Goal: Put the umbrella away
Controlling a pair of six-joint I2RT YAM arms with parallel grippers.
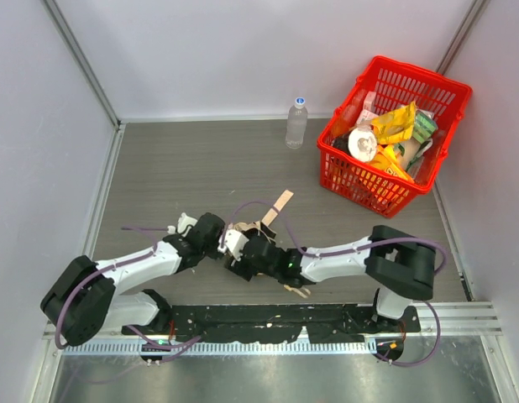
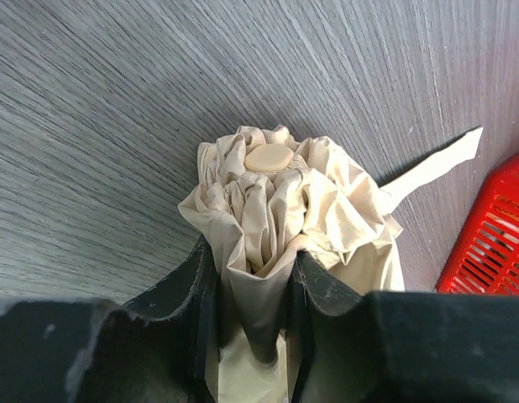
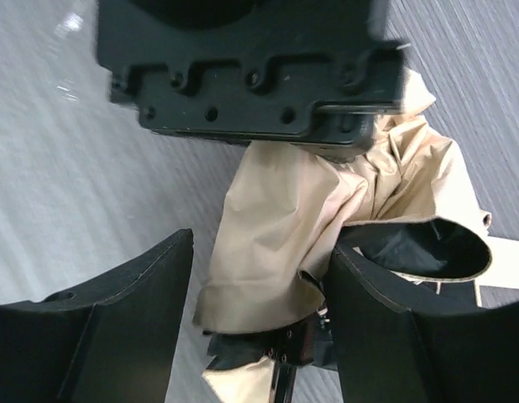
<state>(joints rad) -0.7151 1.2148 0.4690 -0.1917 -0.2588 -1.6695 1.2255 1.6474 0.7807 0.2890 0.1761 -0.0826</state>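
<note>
The umbrella [image 2: 276, 201] lies on the table as a bunched cream-beige bundle with a round cap on top. My left gripper [image 2: 251, 248] sits over one end, its jaws closed on a fold of fabric between them. The right gripper [image 3: 261, 252] is open around the fabric [image 3: 285, 227]. The cloth touches its right finger and leaves a gap at the left one. A dark shaft [image 3: 280, 382] shows below. In the top view both grippers [image 1: 236, 248] meet over the umbrella and hide most of it. Its strap [image 1: 281, 204] sticks out towards the back.
A red basket [image 1: 385, 63] full of yellow packets and other items stands at the back right, its corner also in the left wrist view [image 2: 495, 243]. A clear water bottle [image 1: 296, 123] stands upright at the back centre. Grey walls close in the table.
</note>
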